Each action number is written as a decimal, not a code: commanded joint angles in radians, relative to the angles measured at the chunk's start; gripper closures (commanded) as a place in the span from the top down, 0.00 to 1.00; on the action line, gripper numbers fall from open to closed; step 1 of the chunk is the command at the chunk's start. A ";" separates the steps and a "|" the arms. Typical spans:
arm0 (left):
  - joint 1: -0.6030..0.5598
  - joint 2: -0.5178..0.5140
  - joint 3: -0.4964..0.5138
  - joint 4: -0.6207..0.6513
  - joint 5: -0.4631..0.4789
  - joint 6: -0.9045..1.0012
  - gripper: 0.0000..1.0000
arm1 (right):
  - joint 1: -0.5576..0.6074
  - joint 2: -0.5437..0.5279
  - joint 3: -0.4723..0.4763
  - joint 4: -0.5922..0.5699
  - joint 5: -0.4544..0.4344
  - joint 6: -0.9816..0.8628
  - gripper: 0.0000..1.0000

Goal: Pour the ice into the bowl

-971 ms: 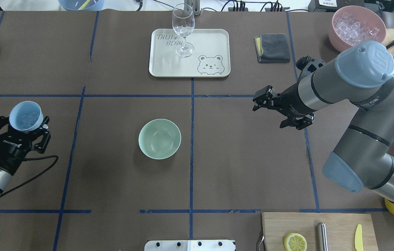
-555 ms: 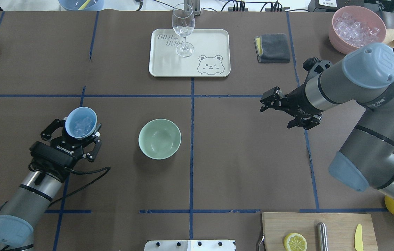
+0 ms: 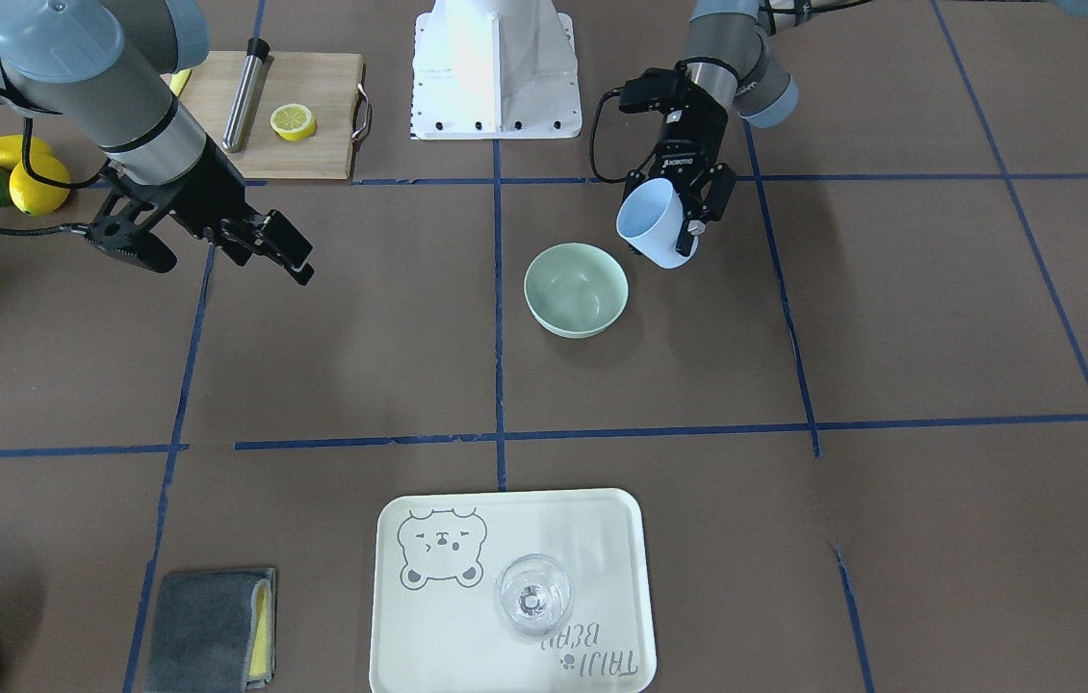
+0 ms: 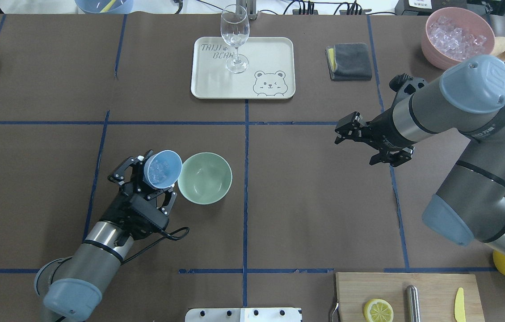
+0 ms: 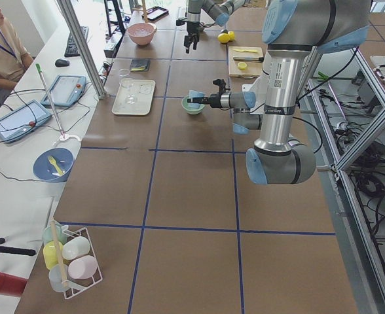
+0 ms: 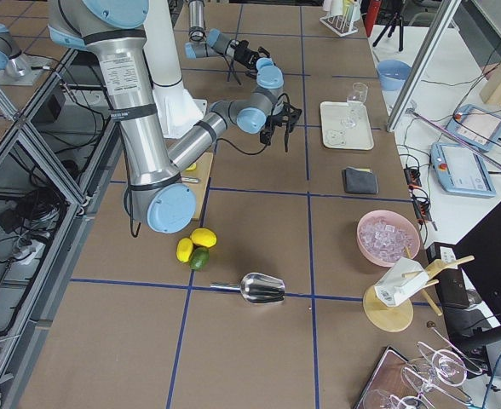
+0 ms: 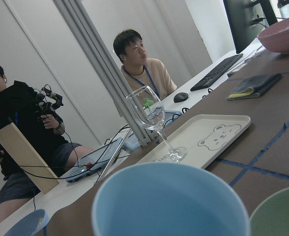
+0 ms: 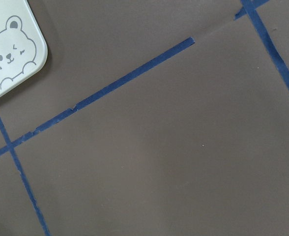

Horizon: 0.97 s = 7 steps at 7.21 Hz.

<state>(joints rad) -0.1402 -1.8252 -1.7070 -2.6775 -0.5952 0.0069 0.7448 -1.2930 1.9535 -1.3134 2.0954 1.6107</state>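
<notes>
The left end effector (image 4: 154, 176) grips a light blue cup (image 4: 162, 168), tilted toward the mint-green bowl (image 4: 204, 178) on the desk (image 4: 306, 201), their rims just beside each other. The ice (image 4: 158, 167) lies inside the cup. The right end effector (image 4: 354, 145) hangs spread wide and empty, well apart

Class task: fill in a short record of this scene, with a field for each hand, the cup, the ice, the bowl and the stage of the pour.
left hand: shut on the blue cup
blue cup: tilted toward the bowl, mouth at its rim
ice: inside the cup
bowl: upright, empty
right hand: open, holding nothing, well apart from the bowl
stage: pour not yet done
</notes>
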 commanded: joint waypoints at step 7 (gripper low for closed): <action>-0.062 -0.046 -0.042 0.493 -0.014 0.546 0.00 | -0.001 0.011 0.004 0.002 -0.005 -0.006 1.00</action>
<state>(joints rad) -0.1933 -1.8680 -1.7330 -2.2080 -0.6224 0.4301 0.7440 -1.2825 1.9573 -1.3116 2.0927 1.6062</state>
